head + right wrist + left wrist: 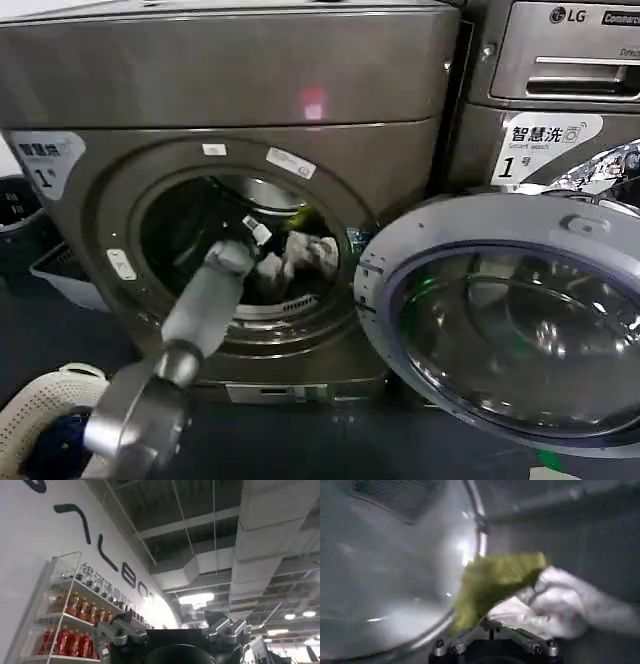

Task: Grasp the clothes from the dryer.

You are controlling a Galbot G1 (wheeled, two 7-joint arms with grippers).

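From the head view we see our left arm reaching up and forward through the round porthole of the dryer (pixel 230 130), the bronze-grey machine with the small red light (pixel 313 104) on its front panel. Our left gripper (pixel 262 262) sits inside the drum, and just beyond its jaws lies the white-grey cloth (pixel 312 255), with a sliver of the lime-green garment (pixel 298 215) above it. From here we cannot tell how the jaws stand. The silver-rimmed glass door (pixel 510 320) hangs swung open, well off to the side of the jaws, and a white basket (pixel 45 400) with dark blue fabric in it sits on the floor down by our arm's elbow. A second machine with an LG mark (pixel 570 60) stands next to the dryer.

In the left wrist view the jaws are closed, and the left gripper (pixel 492 630) has the clothes right ahead of it: the lime-green garment (pixel 492 582) and the white-grey cloth (pixel 555 605) lie bunched together against the drum wall (pixel 380 580), touching each other, close to the jaw tips.

In the right wrist view our right gripper (pixel 175 635) points up toward a ceiling, jaws apart and holding nothing, with a shelf of bottles (pixel 70 615) to one side.
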